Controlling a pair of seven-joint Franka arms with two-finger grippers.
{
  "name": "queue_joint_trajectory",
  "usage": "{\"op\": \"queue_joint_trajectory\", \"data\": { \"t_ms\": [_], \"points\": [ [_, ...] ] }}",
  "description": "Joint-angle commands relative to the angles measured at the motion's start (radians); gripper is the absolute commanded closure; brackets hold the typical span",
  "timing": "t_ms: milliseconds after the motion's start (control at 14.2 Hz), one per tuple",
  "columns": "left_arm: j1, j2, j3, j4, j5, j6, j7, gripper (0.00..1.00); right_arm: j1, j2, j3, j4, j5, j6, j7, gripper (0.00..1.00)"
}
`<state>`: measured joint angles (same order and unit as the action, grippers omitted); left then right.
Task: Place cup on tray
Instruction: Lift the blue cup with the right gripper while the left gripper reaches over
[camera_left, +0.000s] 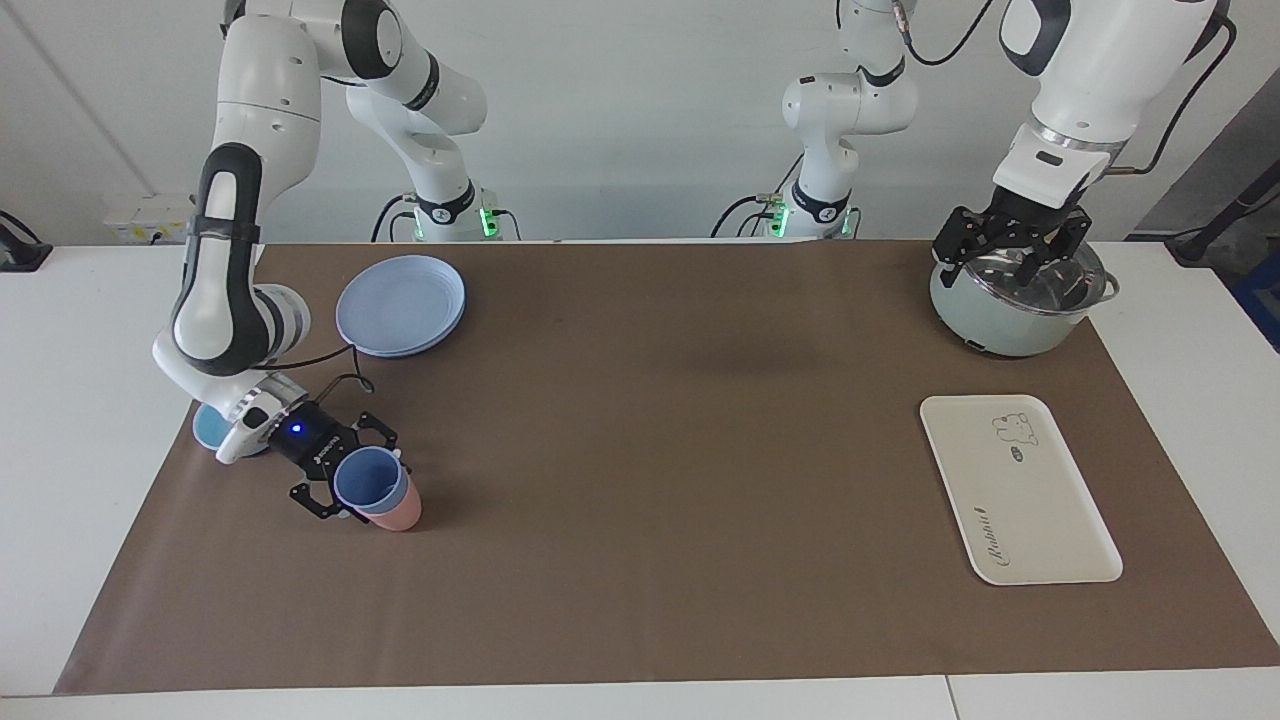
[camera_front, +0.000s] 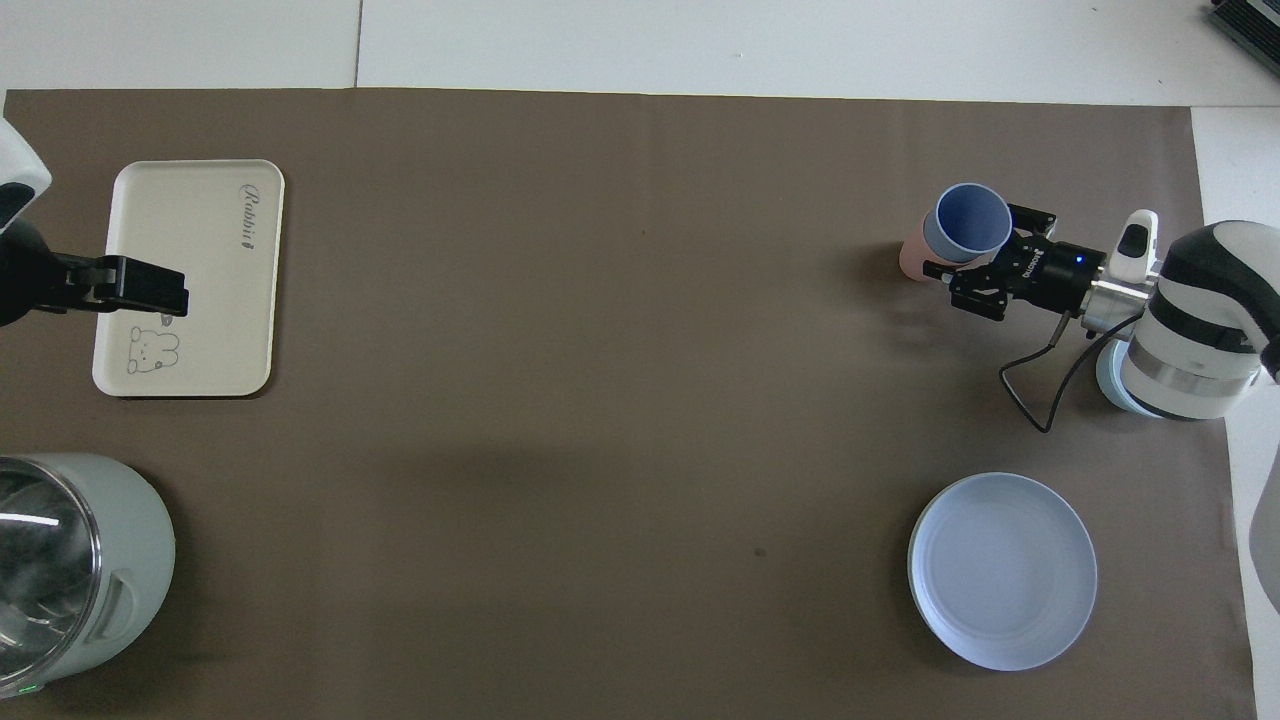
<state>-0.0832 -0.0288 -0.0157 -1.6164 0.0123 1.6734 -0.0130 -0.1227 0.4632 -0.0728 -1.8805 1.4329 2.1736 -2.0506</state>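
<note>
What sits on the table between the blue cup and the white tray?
Nothing: in the overhead view only bare brown mat stretches from the cup to the tray.

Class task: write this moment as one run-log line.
right gripper: at cup, grip unclear | cup: nested in pink tumbler | tray: bare | left gripper: waiting over tray

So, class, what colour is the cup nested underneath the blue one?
Salmon pink; the pink cup shows best in the facing view.
</note>
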Motion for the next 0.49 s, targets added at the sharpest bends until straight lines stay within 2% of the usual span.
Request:
{"op": "queue_joint_trajectory", "data": {
  "t_ms": [0, 211, 421],
  "points": [
    [-0.001, -0.029, -0.003, -0.04, -0.04, 0.043, 0.008, 0.02, 0.029, -0.075, 0.007, -0.009, 0.005, 0.069, 0.091, 1.0],
    [-0.001, -0.02, -0.003, -0.04, -0.081, 0.063, 0.004, 0.05, 0.063, -0.155, 0.007, -0.002, -0.179, 0.133, 0.339, 1.0],
    [-0.003, 0.007, -0.001, -0.036, -0.195, 0.12, -0.007, 0.09, 0.066, -0.222, 0.008, 0.018, -0.404, 0.144, 0.6, 1.0]
  ]
}}
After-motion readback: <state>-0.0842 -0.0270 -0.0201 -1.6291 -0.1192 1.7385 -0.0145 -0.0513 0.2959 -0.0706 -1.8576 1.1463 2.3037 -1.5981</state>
